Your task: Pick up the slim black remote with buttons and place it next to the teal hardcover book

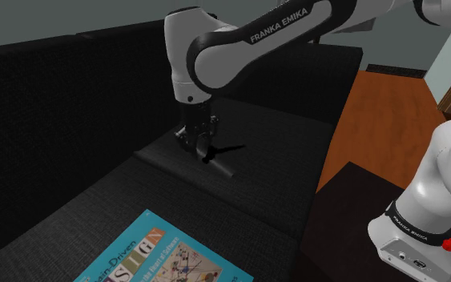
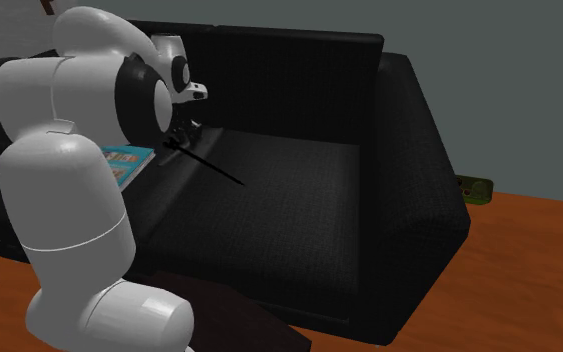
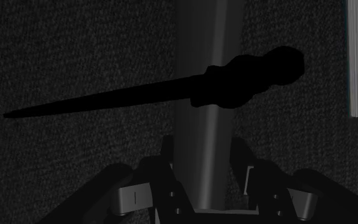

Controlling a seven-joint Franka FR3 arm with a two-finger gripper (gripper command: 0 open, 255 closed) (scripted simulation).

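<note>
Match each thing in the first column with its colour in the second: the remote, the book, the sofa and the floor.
Column one:
1. remote
2. book
3. sofa
4. floor

Column two:
a. orange-brown
b. black
c. grey
d. teal

Pairs: 1-c, 2-d, 3-b, 4-a.
</note>
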